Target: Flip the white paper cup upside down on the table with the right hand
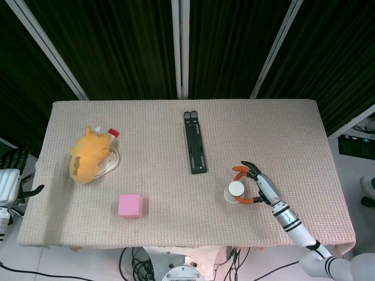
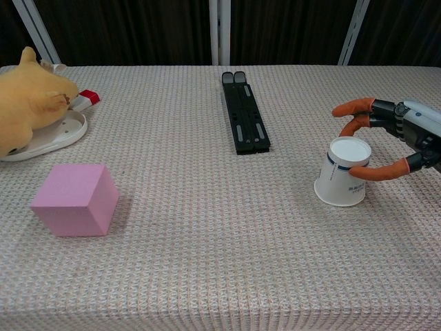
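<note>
The white paper cup (image 2: 342, 174) stands upside down on the table, mouth on the cloth and flat base up; from above it shows as the cup (image 1: 235, 189) at the right front. My right hand (image 2: 403, 134) reaches in from the right with its orange-tipped fingers (image 2: 351, 109) spread behind the cup. The thumb (image 2: 377, 172) lies against the cup's right side. The head view has the right hand (image 1: 258, 186) curved loosely around the cup. My left hand (image 1: 8, 182) hangs off the table's left edge, holding nothing.
A black folded stand (image 1: 194, 142) lies at the table's middle back. A pink cube (image 1: 130, 205) sits at the front left. A yellow plush toy (image 1: 89, 155) rests on a white plate (image 2: 52, 136) at the left. The table's front edge (image 1: 187, 243) is well away from the cup.
</note>
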Tool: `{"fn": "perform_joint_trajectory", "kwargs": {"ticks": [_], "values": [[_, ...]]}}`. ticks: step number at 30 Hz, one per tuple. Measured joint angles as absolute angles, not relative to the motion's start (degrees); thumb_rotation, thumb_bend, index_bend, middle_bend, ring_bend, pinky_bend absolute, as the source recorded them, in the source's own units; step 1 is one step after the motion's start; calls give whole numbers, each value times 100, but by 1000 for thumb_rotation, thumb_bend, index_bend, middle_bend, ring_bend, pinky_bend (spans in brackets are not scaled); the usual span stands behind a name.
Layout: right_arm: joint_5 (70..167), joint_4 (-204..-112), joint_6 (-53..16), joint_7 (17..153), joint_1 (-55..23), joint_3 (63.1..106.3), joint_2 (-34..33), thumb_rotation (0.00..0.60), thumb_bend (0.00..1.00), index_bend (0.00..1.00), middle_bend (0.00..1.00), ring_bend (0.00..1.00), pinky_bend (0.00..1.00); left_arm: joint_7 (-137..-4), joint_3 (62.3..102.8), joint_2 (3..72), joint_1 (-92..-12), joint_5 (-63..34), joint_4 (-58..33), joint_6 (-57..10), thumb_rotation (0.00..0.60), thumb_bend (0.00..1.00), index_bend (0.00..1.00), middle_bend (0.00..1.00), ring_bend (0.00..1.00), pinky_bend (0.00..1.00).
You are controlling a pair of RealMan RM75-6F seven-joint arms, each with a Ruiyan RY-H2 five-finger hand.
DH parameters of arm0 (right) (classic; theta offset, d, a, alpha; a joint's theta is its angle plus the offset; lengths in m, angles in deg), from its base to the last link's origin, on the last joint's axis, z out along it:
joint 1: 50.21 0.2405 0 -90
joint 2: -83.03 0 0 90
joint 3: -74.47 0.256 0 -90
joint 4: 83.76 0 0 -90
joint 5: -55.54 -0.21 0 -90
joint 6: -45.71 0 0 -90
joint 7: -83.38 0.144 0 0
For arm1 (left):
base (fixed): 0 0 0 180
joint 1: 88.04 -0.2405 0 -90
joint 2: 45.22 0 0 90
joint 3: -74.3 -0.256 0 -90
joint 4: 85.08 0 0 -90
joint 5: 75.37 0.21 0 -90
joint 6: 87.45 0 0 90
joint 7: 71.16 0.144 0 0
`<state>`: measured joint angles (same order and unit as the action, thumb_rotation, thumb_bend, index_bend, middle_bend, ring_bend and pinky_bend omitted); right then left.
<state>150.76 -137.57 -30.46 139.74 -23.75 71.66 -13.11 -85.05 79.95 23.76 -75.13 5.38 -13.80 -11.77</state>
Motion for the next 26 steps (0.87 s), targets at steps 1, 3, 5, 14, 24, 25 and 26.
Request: {"fn": "perform_joint_trajectory", "kwargs": {"ticks": [1, 3, 5, 14, 24, 25, 26], "values": [[15107, -13794, -3143, 13914, -2400, 7156, -1257, 600, 0, 0, 3, 0, 0, -8511, 7992, 2372, -7517, 545, -1375, -1169, 600, 153, 0, 0, 0, 0], [15159, -13874, -3317, 13764, -2452, 7139, -1144, 600, 0, 0, 0, 0, 0, -8514, 7988, 2365, -7520, 554, -1374, -1162, 600, 153, 0, 0, 0, 0], [15219, -14036, -3509, 13564, -2527, 7109, -945, 600, 0, 0, 0, 0, 0, -8513, 7987, 2362, -7519, 557, -1372, -1162, 600, 153, 0, 0, 0, 0], [14975, -14941, -3947, 11439, -3036, 7123, 62, 600, 0, 0, 0, 0, 0, -8536, 7977, 2339, -7539, 633, -1353, -1057, 600, 153, 0, 0, 0, 0], [13551, -16244, -4137, 8357, -3975, 7446, 1192, 600, 0, 0, 0, 0, 0, -8425, 7941, 2280, -7563, 684, -1229, -1003, 600, 154, 0, 0, 0, 0], [13415, -16291, -4127, 8356, -4066, 7493, 1274, 600, 0, 0, 0, 0, 0, -8418, 7940, 2276, -7566, 690, -1222, -991, 600, 154, 0, 0, 0, 0], [13322, -16319, -4116, 8401, -4131, 7533, 1328, 600, 0, 0, 0, 0, 0, -8406, 7939, 2271, -7570, 700, -1213, -974, 600, 153, 0, 0, 0, 0]]}}
